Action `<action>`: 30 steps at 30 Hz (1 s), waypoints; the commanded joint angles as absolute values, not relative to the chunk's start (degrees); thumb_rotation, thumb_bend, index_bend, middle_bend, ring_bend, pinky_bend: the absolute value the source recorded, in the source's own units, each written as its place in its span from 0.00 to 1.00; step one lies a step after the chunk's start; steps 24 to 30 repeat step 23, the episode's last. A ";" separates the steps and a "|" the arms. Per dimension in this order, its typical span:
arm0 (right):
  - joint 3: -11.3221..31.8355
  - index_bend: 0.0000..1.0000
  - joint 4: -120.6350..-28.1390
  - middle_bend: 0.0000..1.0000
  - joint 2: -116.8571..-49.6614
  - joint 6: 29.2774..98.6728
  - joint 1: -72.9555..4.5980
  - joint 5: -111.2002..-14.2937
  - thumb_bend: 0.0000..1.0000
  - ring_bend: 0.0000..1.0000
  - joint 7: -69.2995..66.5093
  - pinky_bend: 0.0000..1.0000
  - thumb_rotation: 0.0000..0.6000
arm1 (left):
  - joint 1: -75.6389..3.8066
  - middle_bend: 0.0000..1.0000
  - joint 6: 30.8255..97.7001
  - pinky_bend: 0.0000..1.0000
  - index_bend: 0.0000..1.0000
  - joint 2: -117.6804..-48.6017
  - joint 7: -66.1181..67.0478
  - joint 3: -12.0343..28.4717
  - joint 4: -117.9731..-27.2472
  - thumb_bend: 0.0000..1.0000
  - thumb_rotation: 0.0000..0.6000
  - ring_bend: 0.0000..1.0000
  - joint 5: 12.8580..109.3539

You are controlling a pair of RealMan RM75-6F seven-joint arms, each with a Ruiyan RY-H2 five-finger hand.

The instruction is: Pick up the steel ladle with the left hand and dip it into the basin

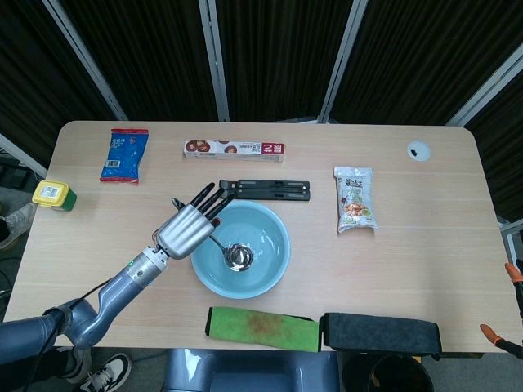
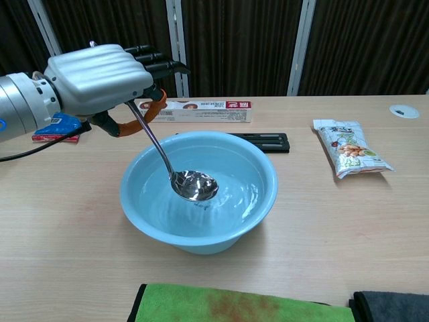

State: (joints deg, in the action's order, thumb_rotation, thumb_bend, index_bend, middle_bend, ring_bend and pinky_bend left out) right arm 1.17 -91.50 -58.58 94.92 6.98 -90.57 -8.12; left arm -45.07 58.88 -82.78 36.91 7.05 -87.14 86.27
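The robot's left hand (image 2: 100, 77) grips the steel ladle (image 2: 171, 161) by its handle at the ten o'clock rim of the light blue basin (image 2: 261, 201) of water on the wooden table (image 2: 348, 235), the bowl hanging inside the basin.

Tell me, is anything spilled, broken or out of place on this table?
Nothing stands out. The left hand holds the steel ladle over the water in the blue basin; no water shows on the table, and the packets lie flat.
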 commanded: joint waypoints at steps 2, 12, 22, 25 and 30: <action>0.71 0.00 -91.69 0.00 -58.50 95.47 6.98 -91.92 0.00 0.00 -8.30 0.00 1.00 | -44.36 0.00 60.46 0.00 0.86 -79.97 39.98 7.38 -91.19 0.76 1.00 0.00 86.06; 0.38 0.00 -91.48 0.00 -59.27 95.97 6.66 -93.58 0.00 0.00 -7.86 0.00 1.00 | -42.60 0.00 63.05 0.00 0.87 -75.99 42.68 6.90 -97.35 0.76 1.00 0.00 86.42; 0.66 0.00 -92.48 0.00 -60.27 93.74 5.33 -92.89 0.00 0.00 -4.70 0.00 1.00 | -42.54 0.00 62.67 0.00 0.88 -75.21 40.28 6.92 -96.59 0.76 1.00 0.00 86.03; 0.74 0.00 -92.56 0.00 -60.33 93.67 5.30 -92.66 0.00 0.00 -4.54 0.00 1.00 | -42.69 0.00 62.40 0.00 0.88 -75.41 39.71 6.95 -96.27 0.75 1.00 0.00 85.95; 0.74 0.00 -92.56 0.00 -60.33 93.67 5.30 -92.66 0.00 0.00 -4.54 0.00 1.00 | -42.69 0.00 62.40 0.00 0.88 -75.41 39.71 6.95 -96.27 0.75 1.00 0.00 85.95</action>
